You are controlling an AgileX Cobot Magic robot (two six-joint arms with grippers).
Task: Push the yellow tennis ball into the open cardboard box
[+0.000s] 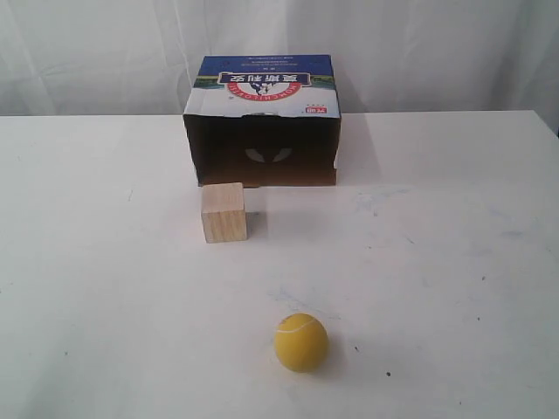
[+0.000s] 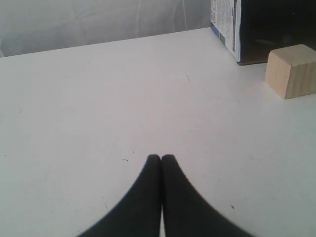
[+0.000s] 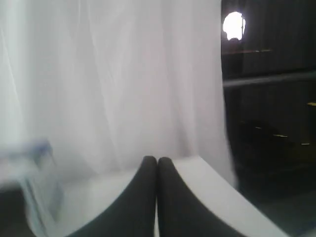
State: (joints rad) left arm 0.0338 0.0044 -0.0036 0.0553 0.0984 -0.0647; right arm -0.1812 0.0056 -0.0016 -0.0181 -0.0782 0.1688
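Observation:
The yellow tennis ball (image 1: 301,341) rests on the white table near the front, a thin white seam on top. Far behind it stands the open cardboard box (image 1: 262,122), its dark opening facing the ball; its corner (image 2: 242,29) also shows in the left wrist view. Neither arm appears in the exterior view. My left gripper (image 2: 161,157) is shut with nothing in it, over bare table well away from the box. My right gripper (image 3: 157,159) is shut and empty, pointing toward the curtain near a table corner. The ball shows in neither wrist view.
A pale wooden cube (image 1: 224,212) sits just in front of the box's left part, also seen as the cube (image 2: 291,70) in the left wrist view. A white curtain (image 1: 419,44) hangs behind the table. Past the table edge (image 3: 222,187) lies a dark area.

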